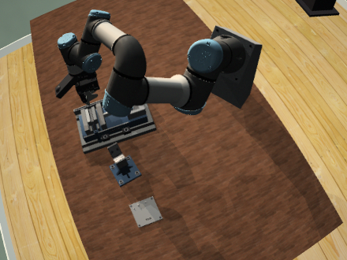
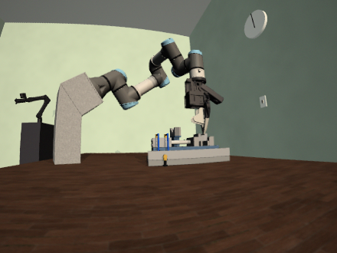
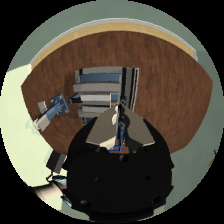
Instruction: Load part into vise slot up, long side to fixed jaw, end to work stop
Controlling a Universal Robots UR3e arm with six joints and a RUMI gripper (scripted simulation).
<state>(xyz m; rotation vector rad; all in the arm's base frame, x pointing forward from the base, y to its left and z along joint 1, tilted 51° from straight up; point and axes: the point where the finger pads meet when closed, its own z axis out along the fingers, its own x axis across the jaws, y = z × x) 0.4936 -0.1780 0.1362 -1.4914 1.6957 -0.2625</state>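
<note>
The vise (image 1: 118, 140) (image 2: 188, 157) stands below the arm, its jaws apart. A pale block, which looks like the part (image 1: 94, 117) (image 3: 95, 98), lies lengthwise among the bars and jaws of the vise. A dark line along its top in the top view may be the slot. Its contact with the fixed jaw, the low bars and the work stop cannot be told. My gripper (image 1: 87, 101) (image 2: 204, 132) (image 3: 118, 105) is shut with nothing between its fingertips. It points down at the end of the vise's jaws, close above it; touching cannot be told. The infeed plate (image 1: 151, 216) carries no block.
The V-block stand, with its blue base plate (image 1: 132, 174) (image 3: 60, 103), is beside the vise, between it and the infeed plate. It holds no visible part. Blue-and-yellow fittings (image 2: 167, 142) stand up on the vise's side. The arm hides part of the vise in the top view.
</note>
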